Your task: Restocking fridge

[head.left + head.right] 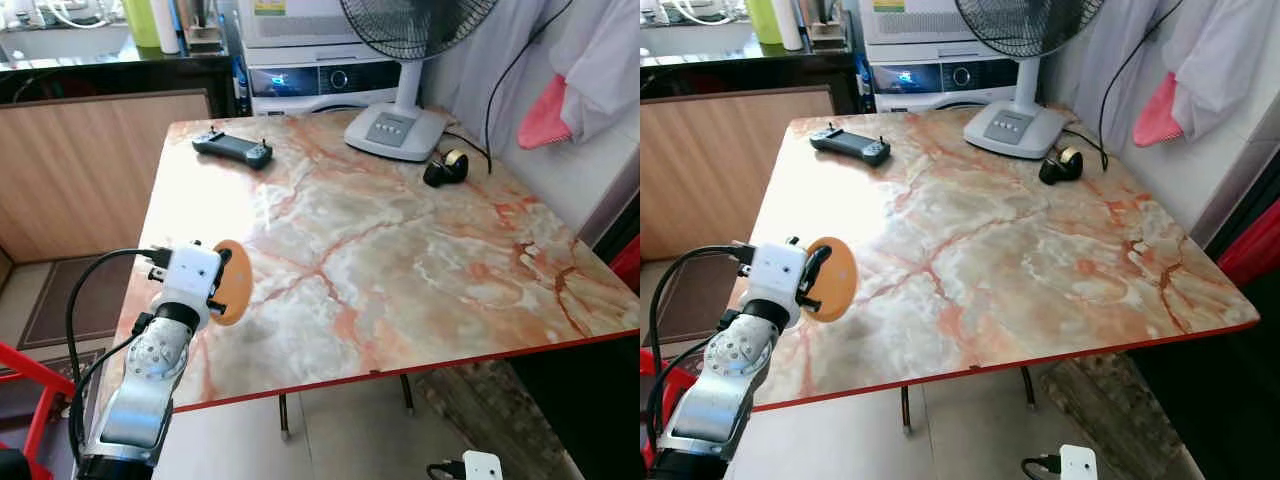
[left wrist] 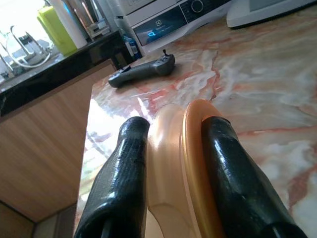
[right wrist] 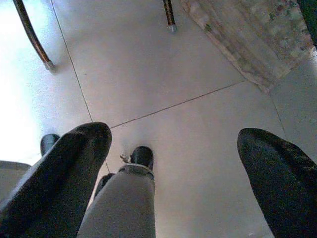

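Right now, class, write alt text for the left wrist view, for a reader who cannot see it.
The left gripper has its two black fingers shut on an orange disc, held on edge over a marble-patterned table. Farther along the table lies a dark handheld controller, with a white appliance behind it.

A marble table (image 1: 420, 270) with a red edge stands on pale floor tiles (image 3: 163, 74); a fan (image 1: 400, 110) sits beside a white wall (image 1: 580, 170).
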Motion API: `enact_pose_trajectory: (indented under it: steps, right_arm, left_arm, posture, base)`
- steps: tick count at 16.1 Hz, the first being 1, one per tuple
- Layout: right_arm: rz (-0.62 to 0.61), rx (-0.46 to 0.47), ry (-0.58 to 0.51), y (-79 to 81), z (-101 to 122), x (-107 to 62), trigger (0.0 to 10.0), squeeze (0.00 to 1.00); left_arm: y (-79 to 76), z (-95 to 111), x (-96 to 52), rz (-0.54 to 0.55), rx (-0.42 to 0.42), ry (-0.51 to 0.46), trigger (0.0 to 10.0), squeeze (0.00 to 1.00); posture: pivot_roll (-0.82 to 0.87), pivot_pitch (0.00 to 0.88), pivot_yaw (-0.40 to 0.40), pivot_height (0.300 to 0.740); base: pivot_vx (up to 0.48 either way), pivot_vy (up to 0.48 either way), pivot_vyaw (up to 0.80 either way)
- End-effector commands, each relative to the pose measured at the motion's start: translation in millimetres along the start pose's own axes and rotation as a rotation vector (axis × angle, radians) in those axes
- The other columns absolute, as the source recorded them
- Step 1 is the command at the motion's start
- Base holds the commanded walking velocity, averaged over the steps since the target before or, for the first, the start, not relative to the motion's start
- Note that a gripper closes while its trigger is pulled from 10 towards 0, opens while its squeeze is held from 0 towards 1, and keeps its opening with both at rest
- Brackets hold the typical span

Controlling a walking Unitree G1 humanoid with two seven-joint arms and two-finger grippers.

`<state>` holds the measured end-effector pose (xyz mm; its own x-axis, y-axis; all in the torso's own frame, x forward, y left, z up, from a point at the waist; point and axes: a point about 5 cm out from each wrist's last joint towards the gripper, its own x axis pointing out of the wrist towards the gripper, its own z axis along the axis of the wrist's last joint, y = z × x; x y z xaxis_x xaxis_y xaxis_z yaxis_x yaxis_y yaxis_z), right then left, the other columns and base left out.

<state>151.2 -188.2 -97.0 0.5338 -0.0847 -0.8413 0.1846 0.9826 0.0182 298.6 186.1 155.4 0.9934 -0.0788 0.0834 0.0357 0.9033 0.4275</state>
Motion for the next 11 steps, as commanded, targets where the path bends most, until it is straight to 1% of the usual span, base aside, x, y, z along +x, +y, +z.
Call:
enact_pose_trajectory:
  steps: [1,3,5,11]
  right_arm:
    - [-0.015,0.019,-0.004,-1.9,-1.8,-0.7,10.0,0.0]
    - [-0.018,0.028,-0.003,-2.3,-2.3,-0.8,10.0,0.0]
    - [-0.014,0.038,-0.003,-1.9,-2.4,-0.8,10.0,0.0]
    - [-0.008,0.027,0.004,-1.4,-2.9,-0.7,10.0,0.0]
  left_arm:
    - [-3.0,4.9,-0.1,-0.015,0.029,-0.031,10.0,0.0]
    - [-3.5,10.1,0.9,-0.004,0.048,-0.056,10.0,0.0]
    - [-6.3,16.7,3.7,-0.004,0.068,-0.085,10.0,0.0]
    - [-6.7,24.3,6.8,0.016,0.052,-0.115,10.0,0.0]
  posture:
    - [0.09,0.0,-0.017,0.74]
    - [0.09,0.0,-0.017,0.74]
    - [0.09,0.0,-0.016,0.74]
    - [0.09,0.0,-0.015,0.74]
  base:
    - [0.0,0.0,0.0]
    - [0.0,0.0,0.0]
    - [0.0,0.0,-0.8]
    - [0.0,0.0,-0.8]
